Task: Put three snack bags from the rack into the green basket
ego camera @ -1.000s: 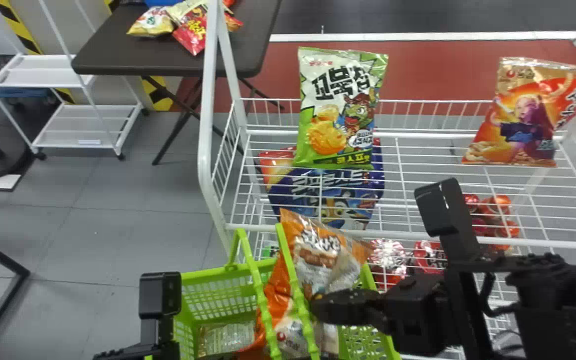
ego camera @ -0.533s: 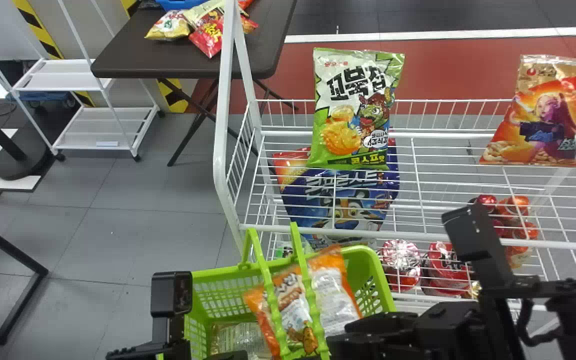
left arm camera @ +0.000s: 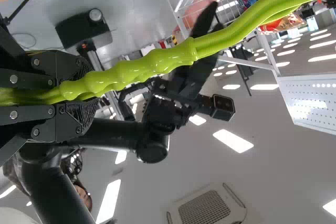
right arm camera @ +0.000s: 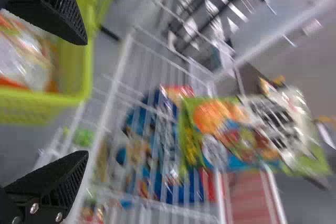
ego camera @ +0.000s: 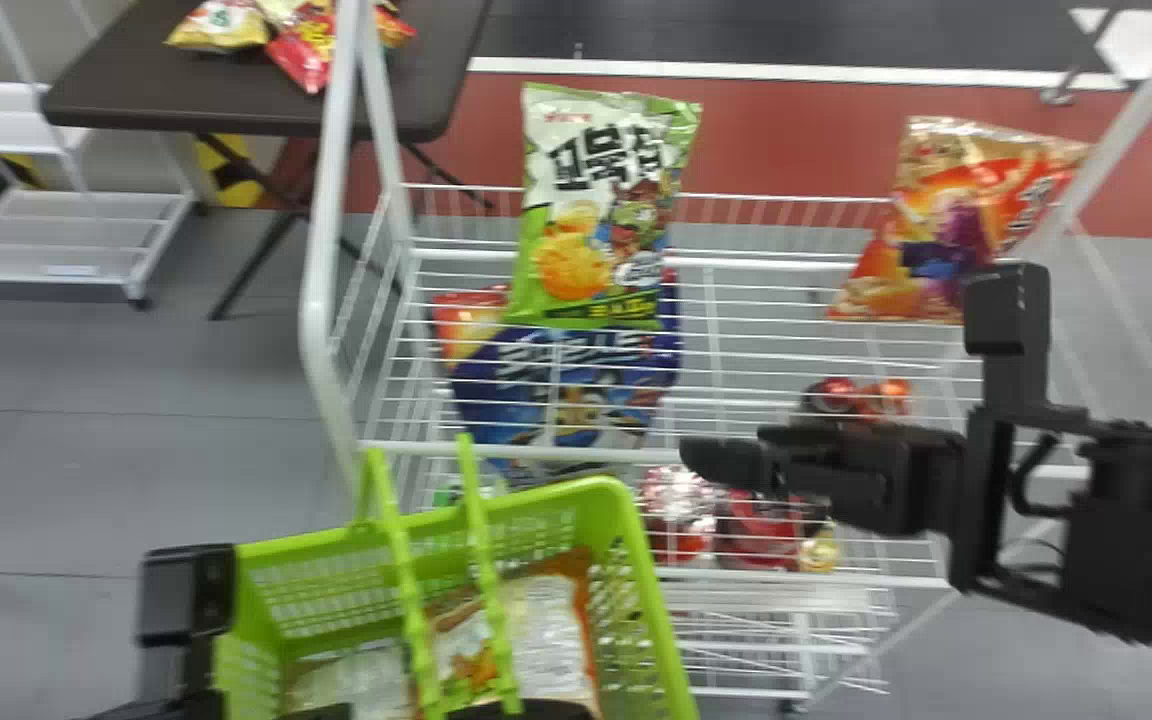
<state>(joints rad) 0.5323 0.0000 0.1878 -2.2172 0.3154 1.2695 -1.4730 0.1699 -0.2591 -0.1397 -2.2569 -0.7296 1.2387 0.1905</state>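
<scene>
"Where are your claws?"

"My left claw [ego camera: 524,710] is closed around the slim, bumpy handles [ego camera: 404,590] of the lime-green plastic basket [ego camera: 651,640]. My right claw [ego camera: 726,457], its black fingers spread wide and gripping nothing, hangs near the front rail of the white wire rack [ego camera: 496,452]."

"And the snack bags?"

"Inside the basket, an orange-and-white snack bag [ego camera: 544,635] lies beside a pale, shiny one [ego camera: 361,682]. On the rack's upper tier, a green-and-white bag [ego camera: 591,205] stands at the back, well apart from an orange-red one [ego camera: 946,235] at its right. Beneath them, a large blue bag [ego camera: 546,400] shows through the wires."
</scene>
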